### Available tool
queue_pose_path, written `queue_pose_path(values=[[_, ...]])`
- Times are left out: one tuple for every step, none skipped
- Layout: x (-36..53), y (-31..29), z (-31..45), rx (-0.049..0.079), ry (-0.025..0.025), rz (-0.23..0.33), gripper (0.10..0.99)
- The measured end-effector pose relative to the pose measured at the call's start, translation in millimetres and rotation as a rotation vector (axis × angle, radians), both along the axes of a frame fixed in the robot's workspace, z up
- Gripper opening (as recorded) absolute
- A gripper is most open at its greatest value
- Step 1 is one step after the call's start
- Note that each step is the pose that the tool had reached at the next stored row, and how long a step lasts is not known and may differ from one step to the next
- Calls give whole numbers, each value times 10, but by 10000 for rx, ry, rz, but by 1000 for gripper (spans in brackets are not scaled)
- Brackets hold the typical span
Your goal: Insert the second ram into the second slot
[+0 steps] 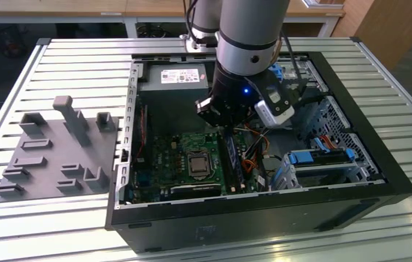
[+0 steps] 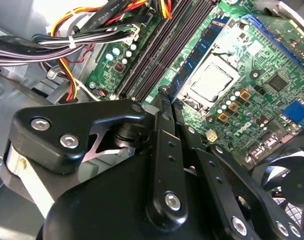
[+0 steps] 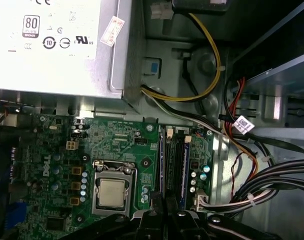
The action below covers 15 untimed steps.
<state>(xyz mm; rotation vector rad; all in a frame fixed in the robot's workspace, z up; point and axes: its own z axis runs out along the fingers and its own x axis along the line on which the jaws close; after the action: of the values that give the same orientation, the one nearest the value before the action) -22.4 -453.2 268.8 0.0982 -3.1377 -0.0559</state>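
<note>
The end effector (image 2: 168,100), fingers pressed together and holding nothing, hangs at the far end of the second ram (image 2: 202,50). The ram stands along the slot beside the processor socket (image 2: 212,82) (dark blue, chips showing). Beyond, the motherboard (image 1: 166,158) sits in the open computer case (image 1: 381,161) on the slatted counter (image 1: 75,65).

Bright light glares off the slatted table (image 1: 60,60); the computer case (image 1: 264,218) under my wrist is dim inside, the power supply (image 3: 57,60) washed out white.

Cables (image 3: 273,183) hem the memory slots (image 3: 174,160) (processor (image 3: 112,192) side lies open).
</note>
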Motion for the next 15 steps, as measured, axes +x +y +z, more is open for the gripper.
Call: queue_pose_path(values=[[0,-1,-8,-1,0,-9,137],[0,-1,-17,-3,0,-21,137],[1,-1,-27,-3,0,-41,137],[0,-1,-35,-3,0,-71,137],[0,-1,-42,-4,0,-110,137],[1,-1,-47,-7,0,-151,137],[1,-1,-52,-9,0,-187,137],[0,-6,-58,-10,1,-209,137],[-1,-10,-66,-10,1,-221,137],[0,-12,-71,-27,-1,-230,137],[0,-18,-74,-50,0,-234,137],[0,-22,-80,-68,0,-247,137],[0,-24,-85,-78,0,-265,137],[0,-24,-90,-82,-1,-294,137],[2,-27,-89,-86,1,-315,137]])
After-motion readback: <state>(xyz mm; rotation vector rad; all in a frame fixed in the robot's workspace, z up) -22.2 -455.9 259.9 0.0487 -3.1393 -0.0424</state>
